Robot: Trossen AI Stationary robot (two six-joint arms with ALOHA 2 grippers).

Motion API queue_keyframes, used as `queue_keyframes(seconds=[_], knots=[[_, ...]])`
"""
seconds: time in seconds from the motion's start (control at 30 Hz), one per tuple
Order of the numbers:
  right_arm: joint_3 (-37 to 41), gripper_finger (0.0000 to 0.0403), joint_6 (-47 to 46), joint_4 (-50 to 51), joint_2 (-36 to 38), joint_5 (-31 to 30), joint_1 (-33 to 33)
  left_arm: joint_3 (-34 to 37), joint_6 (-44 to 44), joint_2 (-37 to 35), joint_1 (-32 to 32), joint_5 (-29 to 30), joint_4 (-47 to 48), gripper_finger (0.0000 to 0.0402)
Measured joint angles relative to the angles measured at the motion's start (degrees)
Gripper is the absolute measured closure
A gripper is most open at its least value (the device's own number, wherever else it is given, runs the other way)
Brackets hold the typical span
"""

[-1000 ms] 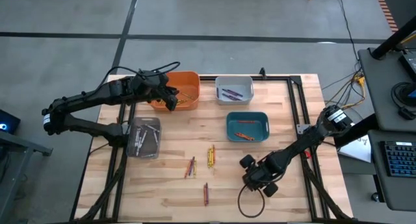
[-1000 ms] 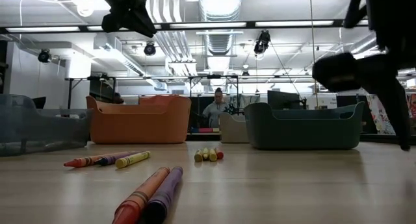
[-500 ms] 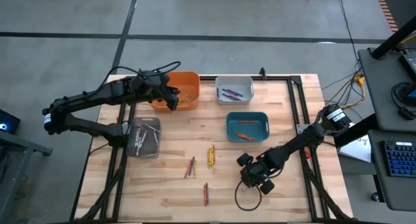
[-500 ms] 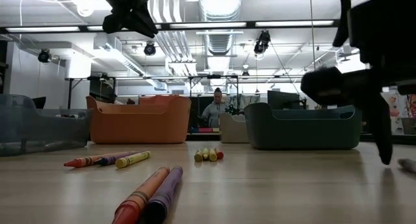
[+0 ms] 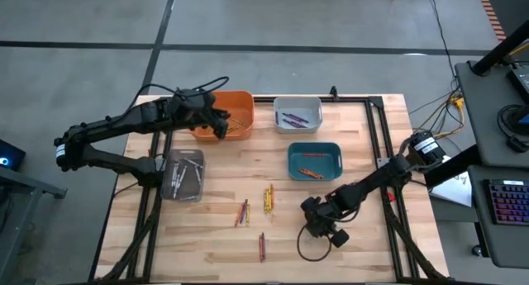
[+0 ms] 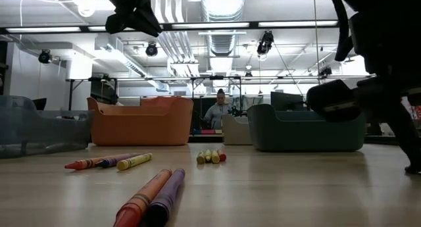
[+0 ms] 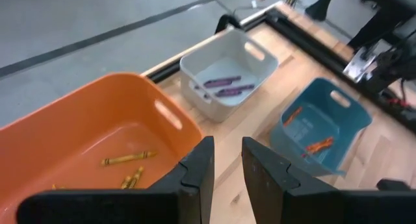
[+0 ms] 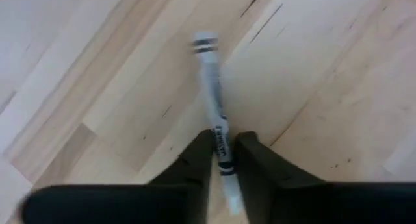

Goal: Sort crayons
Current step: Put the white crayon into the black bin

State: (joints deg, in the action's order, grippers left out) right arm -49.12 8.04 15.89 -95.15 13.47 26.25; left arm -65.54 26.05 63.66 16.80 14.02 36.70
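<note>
Wooden tabletop [image 5: 364, 153], pale planks, under a ceiling of strip lights and ducts in the low view.

Right claw [image 8: 223, 160]: low over the near right part of the tabletop, fingers pressed onto a white crayon [image 8: 213, 104] that lies flat on the wood, its far end sticking out beyond the fingertips. From above, the right claw [image 5: 318, 221] sits right of the loose crayons, a dark cable loop beside it.

Left claw [image 7: 225, 175]: held above the orange bin [image 7: 91, 133], fingers narrowly apart, nothing between them. From above, the left claw [image 5: 216, 124] is over that bin's near edge.

Loose crayons, tabletop centre: yellow group [image 5: 268, 197]; a red, purple and yellow trio [image 5: 242, 211] just left of it; a pair [image 5: 262, 246] nearer the front edge.

Bins, far half of the tabletop:
- orange bin, yellow crayons [image 7: 127, 158] inside;
- white bin [image 5: 297, 113], purple crayons [image 7: 225, 86] inside;
- teal bin [image 5: 314, 161], orange-red crayons [image 7: 314, 146] inside;
- clear bin [image 5: 183, 174] at the left, contents hard to tell.

Background, low view: a person [image 6: 217, 112] stands between the bins, well behind the tabletop.
</note>
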Motion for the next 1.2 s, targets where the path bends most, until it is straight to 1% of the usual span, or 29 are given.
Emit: queue_keyframes(seconds=[0.03, 0.07, 0.17, 0.33, 0.37, 0.47, 0.53, 0.6, 0.67, 0.73, 0.83, 0.87, 0.9, 0.97, 1.1, 1.2], knots=[[-0.02, 0.0373, 0.01, -0.08, -0.02, 0.05, -0.29, 0.0, 0.01, 0.0, -0.05, 0.0, -0.72, 0.034], [-0.02, 0.0382, -0.49, -0.08, -0.01, 0.01, -0.63, 0.0, 0.01, 0.0, -0.16, 0.0, -1.51, 0.034], [-0.04, 0.039, -5.15, 1.75, 0.77, -0.47, -1.86, 0.0, 0.05, 0.0, -0.58, -0.17, -4.3, 0.034], [0.34, 0.0393, -13.29, 4.91, 5.94, -3.32, -6.62, 0.0, -0.12, 0.0, -2.24, -4.35, -10.77, 0.034], [0.07, 0.0394, -14.65, 4.39, 7.72, -4.4, -7.96, 0.0, -0.58, 0.0, -2.83, -4.48, -12.16, 0.034], [-1.09, 0.0395, -16.25, 3.0, 14.26, -10.38, -12.7, 0.0, -3.95, -0.02, -5.09, -4.52, -16.09, 0.034], [-1.85, 0.0395, -16.35, -0.47, 18.26, -14.49, -16.63, 0.0, -6.89, 0.0, -6.91, -4.52, -18.46, 0.034], [-2.5, 0.0395, -17.57, -6.42, 21.9, -16.05, -21.01, 0.0, -9.88, 0.0, -8.79, -4.6, -20.86, 0.034], [-3.24, 0.0395, -19.5, -14.41, 24.85, -15.84, -25.13, 0.0, -12.81, 0.0, -10.57, -5.6, -22.89, 0.034], [-3.44, 0.0395, -21.29, -22.12, 26.62, -14.2, -28.58, 0.02, -15.61, 0.0, -12.19, -8.59, -25.91, 0.034], [-4.23, 0.0395, -23.53, -32.28, 27.19, -8.78, -32.17, 0.02, -20.2, 0.0, -14.14, -16.64, -33.44, 0.034], [-4.59, 0.0395, -24.51, -35.31, 27.12, -6.23, -33.01, 0.02, -21.17, -0.01, -14.56, -18.01, -35.64, 0.034], [-5.11, 0.0395, -25.42, -37.88, 26.93, -3.93, -33.59, 0.02, -21.85, -0.02, -14.8, -18.09, -36.93, 0.034], [-6.47, 0.0395, -26.57, -41.64, 26.36, -1.54, -33.78, 0.02, -22.15, -0.04, -14.74, -17.65, -37.64, 0.034], [-9.63, 0.0395, -23.87, -41.9, 24.0, -1.21, -32.78, 0.02, -20.93, 0.57, -14.53, -11.92, -38.08, 0.034], [-12.42, 0.0395, -21.46, -41.75, 21.52, -0.43, -32.38, 0.02, -18.96, 1.91, -14.49, -11.43, -40.96, 0.034]])
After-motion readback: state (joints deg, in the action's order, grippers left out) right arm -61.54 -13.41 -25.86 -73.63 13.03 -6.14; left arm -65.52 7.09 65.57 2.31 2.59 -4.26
